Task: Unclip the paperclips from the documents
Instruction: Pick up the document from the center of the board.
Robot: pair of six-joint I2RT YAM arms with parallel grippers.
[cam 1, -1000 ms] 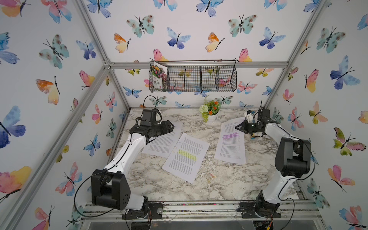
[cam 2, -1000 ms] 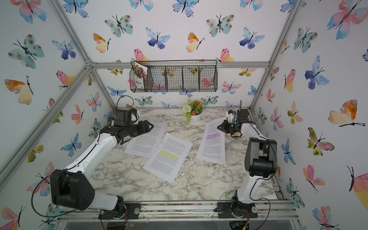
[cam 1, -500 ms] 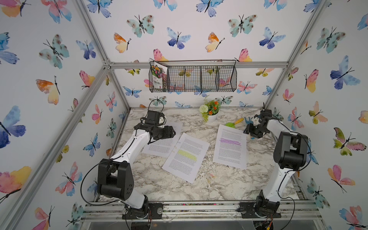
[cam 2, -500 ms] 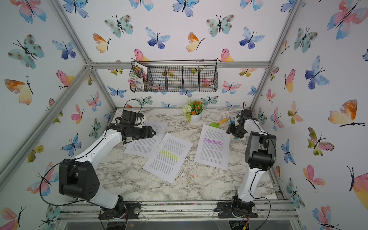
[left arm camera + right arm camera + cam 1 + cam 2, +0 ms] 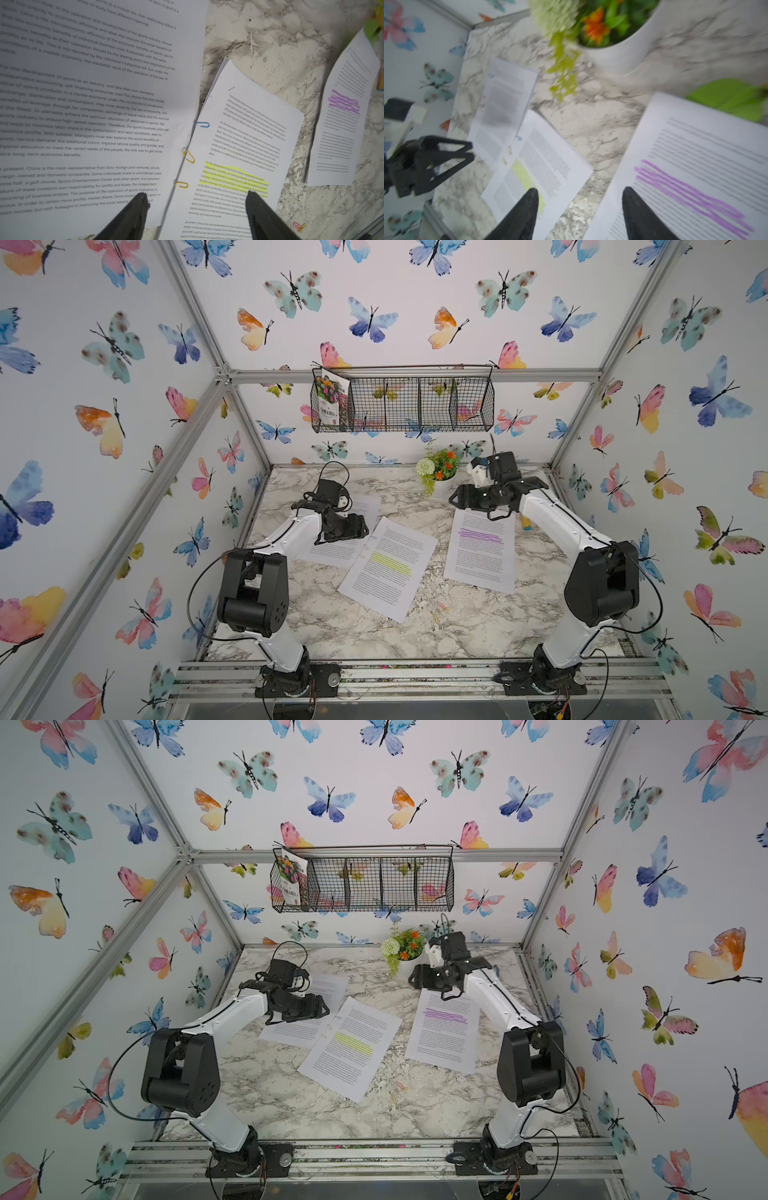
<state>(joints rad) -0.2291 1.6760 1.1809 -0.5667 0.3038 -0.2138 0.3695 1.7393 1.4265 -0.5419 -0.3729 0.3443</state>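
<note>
The tabletop (image 5: 374, 639) is marble-patterned, with three flat white printed sheets on it. The yellow-marked sheet (image 5: 388, 568) lies slanted, its long axis running from near left to far right, with its edge over the plain sheet (image 5: 328, 553). The purple-marked sheet (image 5: 480, 547) runs nearly straight front to back.

Thin wire loops sit along the yellow one's long left edge, each pointing across it: a blue clip (image 5: 202, 124), a yellow clip (image 5: 189, 156) and a second yellow clip (image 5: 181, 185). A pink and orange pair (image 5: 299, 226) lies loose on the bare marble.

The left gripper (image 5: 196, 197) hovers over that clipped edge, jaws spread and empty. The right gripper (image 5: 580, 191) is above the purple sheet's far end, jaws spread too.
</note>
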